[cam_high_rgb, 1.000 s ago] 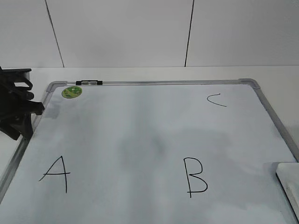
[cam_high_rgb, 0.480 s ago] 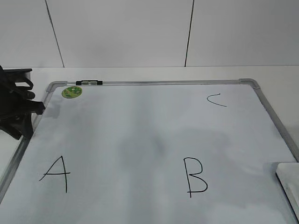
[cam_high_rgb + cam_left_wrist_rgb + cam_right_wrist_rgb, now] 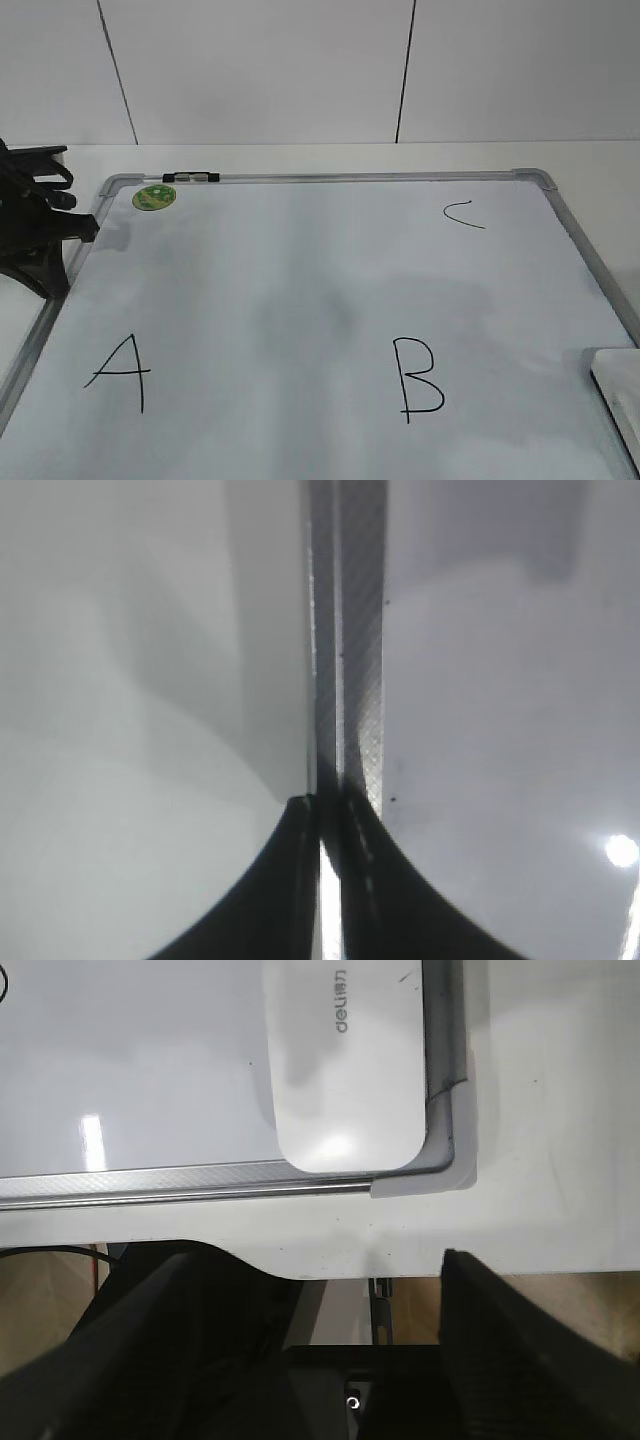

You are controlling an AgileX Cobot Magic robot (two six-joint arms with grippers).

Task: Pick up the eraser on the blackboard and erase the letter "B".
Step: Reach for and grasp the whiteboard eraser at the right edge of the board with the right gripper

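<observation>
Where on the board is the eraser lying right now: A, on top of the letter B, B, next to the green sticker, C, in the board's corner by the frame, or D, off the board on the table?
C: the right wrist view shows the eraser tucked into the board's rounded corner, against the frame.

Blackboard (image 3: 330, 250) has handwritten "A" (image 3: 120, 372), letter "B" (image 3: 417, 380), "C" (image 3: 462, 214). Eraser (image 3: 345, 1070) is printed "deli" plus small unreadable characters.
</observation>
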